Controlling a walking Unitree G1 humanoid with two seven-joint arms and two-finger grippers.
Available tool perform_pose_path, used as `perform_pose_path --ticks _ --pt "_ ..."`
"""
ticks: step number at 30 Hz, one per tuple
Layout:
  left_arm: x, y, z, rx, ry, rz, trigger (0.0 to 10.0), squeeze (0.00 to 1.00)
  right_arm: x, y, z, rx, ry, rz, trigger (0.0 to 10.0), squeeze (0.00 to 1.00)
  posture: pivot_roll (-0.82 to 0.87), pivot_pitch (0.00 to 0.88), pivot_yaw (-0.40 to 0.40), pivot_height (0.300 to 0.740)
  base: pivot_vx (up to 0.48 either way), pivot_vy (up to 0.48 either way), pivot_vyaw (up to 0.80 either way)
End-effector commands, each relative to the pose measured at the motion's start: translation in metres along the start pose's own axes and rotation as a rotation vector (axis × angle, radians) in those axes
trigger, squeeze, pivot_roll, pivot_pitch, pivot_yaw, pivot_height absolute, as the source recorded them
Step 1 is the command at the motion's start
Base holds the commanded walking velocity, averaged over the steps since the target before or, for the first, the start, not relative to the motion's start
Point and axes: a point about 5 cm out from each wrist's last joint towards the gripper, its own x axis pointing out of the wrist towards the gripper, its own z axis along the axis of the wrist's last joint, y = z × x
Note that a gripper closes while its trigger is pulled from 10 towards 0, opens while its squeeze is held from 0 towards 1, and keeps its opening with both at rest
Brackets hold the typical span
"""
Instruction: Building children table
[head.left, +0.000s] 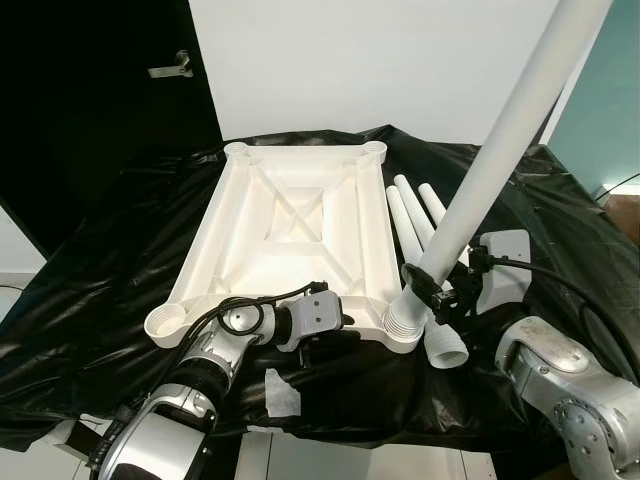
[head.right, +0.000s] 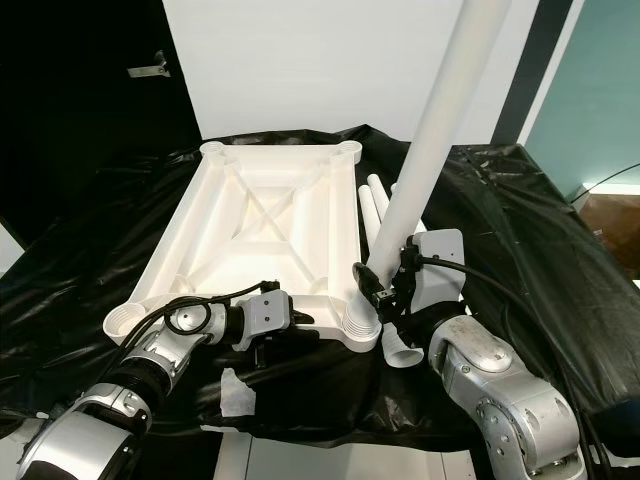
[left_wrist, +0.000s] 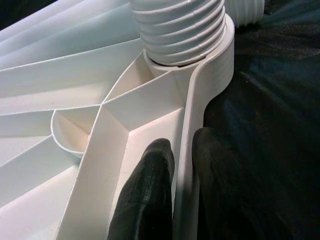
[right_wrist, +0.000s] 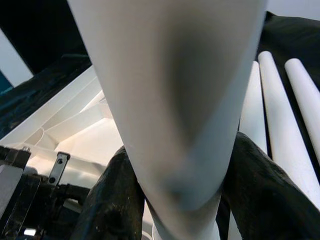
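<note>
The left gripper (left_wrist: 176, 195) pinches the near rim of the upturned tabletop (head.left: 290, 215), one finger on each side. The right gripper (head.left: 425, 292) clamps one leg (head.left: 500, 150), standing tilted with its threaded end in the near right corner socket (head.left: 402, 325). Three spare legs (head.left: 415, 215) lie beside the tabletop on the black sheet (head.left: 120, 260).

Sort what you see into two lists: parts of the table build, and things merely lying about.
Part of the build:
- upturned white tabletop
- table leg standing in the near corner socket, held by the right gripper
- three spare legs
- left gripper, fingers pinching the tabletop's rim

Lying about:
- black sheet
- scrap of white tape
</note>
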Motion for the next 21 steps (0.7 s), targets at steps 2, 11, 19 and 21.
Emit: perform_pose_path --ticks 2,11,19,21 --pt "0.007 -0.017 -0.025 -0.110 0.091 0.077 10.0 0.00 -0.006 -0.005 -0.056 0.035 0.345 -0.012 10.0 0.00 -0.19 0.026 0.009 0.740 0.000 0.000 0.00" --pt "0.009 -0.017 -0.024 -0.106 0.093 0.069 10.0 0.00 -0.004 -0.015 -0.046 0.080 0.362 0.019 10.0 0.00 -0.19 0.024 0.018 0.740 0.000 0.000 0.00" --pt "0.007 -0.016 -0.025 -0.104 0.095 0.076 10.0 0.00 0.000 -0.017 -0.038 0.160 0.383 0.075 10.0 0.00 -0.18 0.021 0.012 0.740 0.000 0.000 0.00" --pt "0.006 -0.017 -0.026 -0.108 0.098 0.080 10.0 0.00 0.002 -0.018 -0.034 0.152 0.384 0.090 10.0 0.00 -0.17 0.020 0.010 0.740 0.000 0.000 0.00"
